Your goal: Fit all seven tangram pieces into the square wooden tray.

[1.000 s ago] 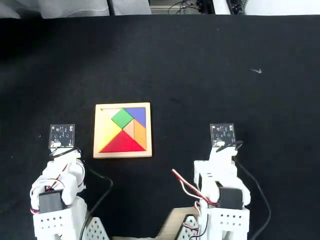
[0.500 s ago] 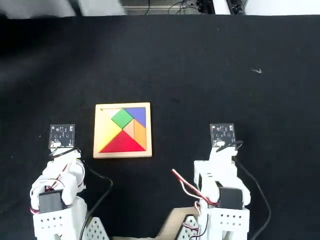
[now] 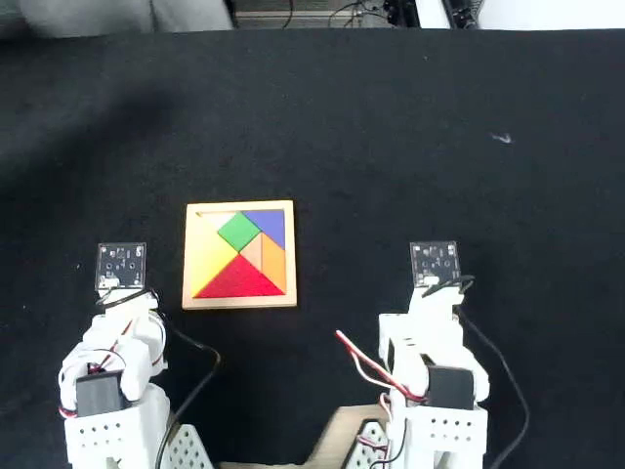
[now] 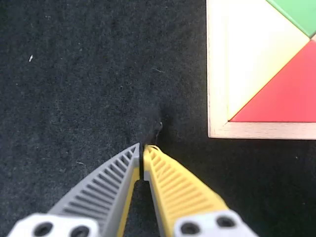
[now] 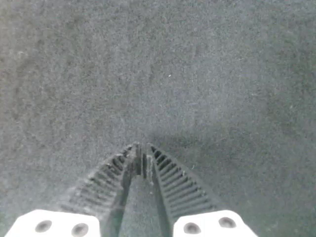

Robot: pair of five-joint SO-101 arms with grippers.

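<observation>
With your left gripper (image 4: 142,147) and right gripper (image 5: 143,153) both closed on nothing, a careless left swing could knock the nearby tray (image 4: 217,74) askew.

It's looking like a robotics lab bench: black felt (image 3: 410,176) is covering the table (image 3: 547,88), cables (image 3: 356,12) are trailing along the far edge, and loose servo wires (image 3: 354,357) are hanging off perforated white mounts (image 3: 107,438).

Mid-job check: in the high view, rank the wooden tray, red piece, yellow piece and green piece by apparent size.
1. wooden tray
2. red piece and yellow piece: these look alike, so no ranking between them
3. green piece
</observation>
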